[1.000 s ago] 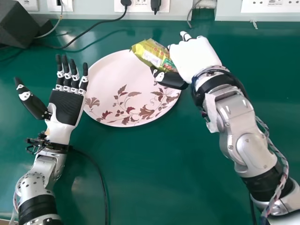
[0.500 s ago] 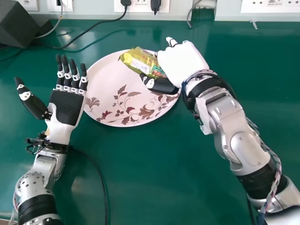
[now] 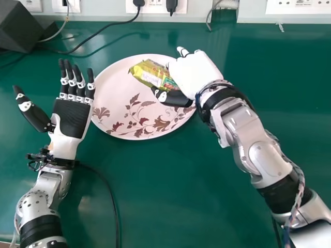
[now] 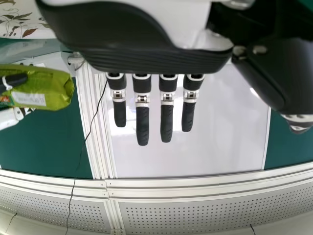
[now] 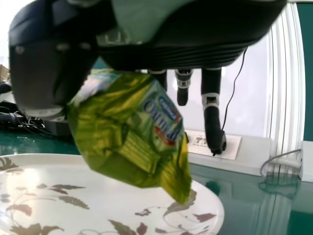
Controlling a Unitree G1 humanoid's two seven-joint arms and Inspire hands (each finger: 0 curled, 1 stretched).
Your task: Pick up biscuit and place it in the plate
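One biscuit (image 3: 150, 74) is clamped between thumb and fingers of the right robot hand (image 3: 192, 70), held above the plate (image 3: 109, 82). Left robot hand (image 3: 71, 116) idles beside the plate, palm up, fingers apart.

Step in hand, as judged: bring the biscuit down and release. Best done with a slight shift toward the plate's middle, then a slow, level descent until the biscuit bears on the plate. Thumb should ease away first, fingers after, hand lifting clear without dragging the biscuit. Too early a release could let it tumble toward the rim; a low thumb could nudge the plate.

Hard to make out: gap between biscuit and plate, from the head view. Hidden: some fingertips behind the biscuit in the right wrist view. Left wrist view cuts the biscuit off.
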